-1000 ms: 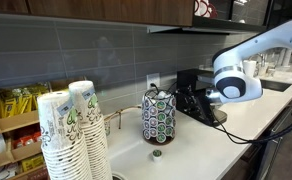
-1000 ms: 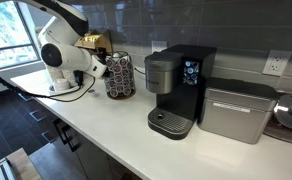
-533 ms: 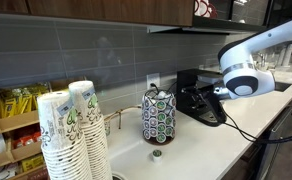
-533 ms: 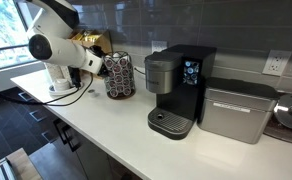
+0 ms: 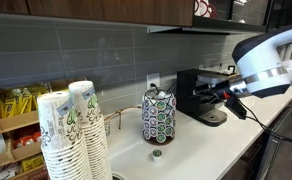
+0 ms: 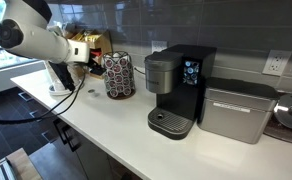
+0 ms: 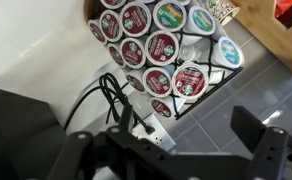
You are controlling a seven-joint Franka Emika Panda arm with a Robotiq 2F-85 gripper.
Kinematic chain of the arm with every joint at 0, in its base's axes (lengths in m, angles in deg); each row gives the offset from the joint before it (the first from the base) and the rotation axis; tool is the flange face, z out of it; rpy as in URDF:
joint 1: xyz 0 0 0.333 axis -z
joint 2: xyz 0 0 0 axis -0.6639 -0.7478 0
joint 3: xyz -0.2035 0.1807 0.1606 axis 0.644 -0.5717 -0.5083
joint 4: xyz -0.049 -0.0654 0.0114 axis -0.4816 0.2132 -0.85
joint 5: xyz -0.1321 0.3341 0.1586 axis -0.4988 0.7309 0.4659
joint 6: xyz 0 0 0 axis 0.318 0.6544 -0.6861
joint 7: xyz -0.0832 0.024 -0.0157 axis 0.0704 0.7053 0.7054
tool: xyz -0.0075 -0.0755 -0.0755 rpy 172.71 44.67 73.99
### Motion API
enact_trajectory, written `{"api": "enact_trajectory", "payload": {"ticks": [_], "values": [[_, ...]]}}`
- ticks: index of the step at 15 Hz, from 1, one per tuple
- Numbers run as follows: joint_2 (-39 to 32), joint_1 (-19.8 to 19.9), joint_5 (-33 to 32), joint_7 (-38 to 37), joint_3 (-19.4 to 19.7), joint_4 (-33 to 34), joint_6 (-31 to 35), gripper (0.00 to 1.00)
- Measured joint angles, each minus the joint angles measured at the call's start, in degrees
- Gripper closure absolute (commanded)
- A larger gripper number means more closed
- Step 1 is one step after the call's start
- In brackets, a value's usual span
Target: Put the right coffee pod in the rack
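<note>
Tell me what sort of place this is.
Probably an office break room or kitchenette coffee corner. A black single-serve coffee machine stands on the white countertop beside a dark wire carousel rack of pods, and stacks of printed paper cups are close by.

No text is reading legibly: pod lids (image 7: pixel 189 81) in the rack (image 5: pixel 156 96) are showing round emblems, lettering too blurred.

White, rounded arm (image 5: pixel 273 60) with a black gripper (image 7: pixel 171 150) and looping black cable (image 7: pixel 107 95).
</note>
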Motion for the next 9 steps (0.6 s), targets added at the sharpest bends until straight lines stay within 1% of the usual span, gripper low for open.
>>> {"api": "enact_trajectory", "payload": {"ticks": [5, 9], "values": [[6.2, 1.7, -12.0, -2.6, -2.0, -6.0, 0.2, 0.00], [7.0, 5.5, -16.9, -3.1, -4.1, -5.9, -4.3, 0.00]]}}
